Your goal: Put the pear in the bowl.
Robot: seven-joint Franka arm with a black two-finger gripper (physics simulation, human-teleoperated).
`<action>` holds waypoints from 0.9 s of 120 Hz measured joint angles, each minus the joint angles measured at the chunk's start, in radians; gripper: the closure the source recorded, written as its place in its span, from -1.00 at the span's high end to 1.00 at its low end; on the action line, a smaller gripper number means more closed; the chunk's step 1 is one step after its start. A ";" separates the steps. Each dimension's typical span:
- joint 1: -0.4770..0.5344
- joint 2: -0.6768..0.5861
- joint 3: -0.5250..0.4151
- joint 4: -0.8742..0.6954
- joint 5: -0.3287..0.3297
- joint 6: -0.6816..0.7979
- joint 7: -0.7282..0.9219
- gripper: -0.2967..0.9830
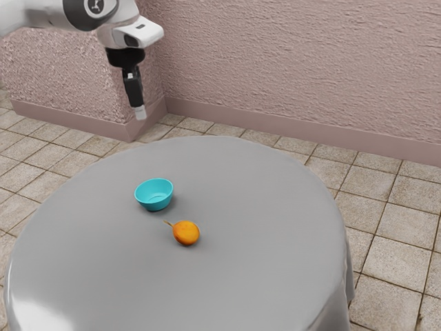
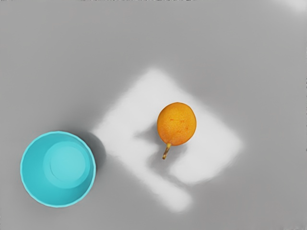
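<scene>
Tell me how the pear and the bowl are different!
The pear is orange, but the bowl is turquoise. The pear is rounded with a little stem; the bowl is hollow and open on top. The bowl is wider than the pear. Both sit on the gray table.

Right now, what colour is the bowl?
The bowl is turquoise, inside and rim; wrist view shows it best.

Seemingly a home: textured pink walls (image 1: 296, 62), tiled floor (image 1: 396, 265), cloth-draped round table (image 1: 269, 269)
</scene>
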 joint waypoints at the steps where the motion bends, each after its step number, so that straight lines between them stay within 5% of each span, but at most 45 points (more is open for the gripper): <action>1: 0.000 0.000 0.000 0.000 0.000 0.000 0.002 0.53; 50: 0.012 -0.005 -0.045 -0.043 -0.004 0.000 0.082 0.54; 81: -0.077 -0.135 -0.101 -0.509 0.036 0.235 0.274 0.53; 108: -0.149 -0.064 -0.102 -0.602 -0.006 0.393 0.392 0.54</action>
